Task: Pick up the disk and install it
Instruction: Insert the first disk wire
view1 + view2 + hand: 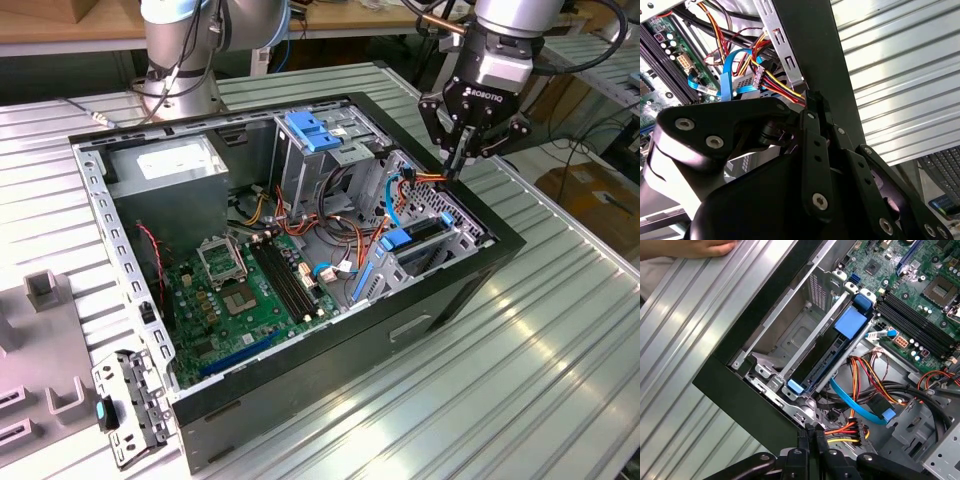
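Observation:
The disk point(822, 362) stands on edge in the drive cage at the case's corner, between blue side rails, with a blue tab at its end; in the exterior view the disk point(418, 240) sits low in the cage on the exterior view's right. My gripper point(455, 170) hangs over the case rim just behind that cage. In both wrist views its fingers point(810, 437) are pressed together at the end of a red, yellow and black power cable point(840, 430). The gripper point(812, 102) is apart from the disk.
The open computer case point(330, 370) lies on a ribbed metal table point(560, 330). Inside are a green motherboard point(250, 290), a grey power supply point(165, 165), a light-blue bracket point(315, 130) and a blue flat cable point(860, 407). A person's hand point(690, 247) rests on the table.

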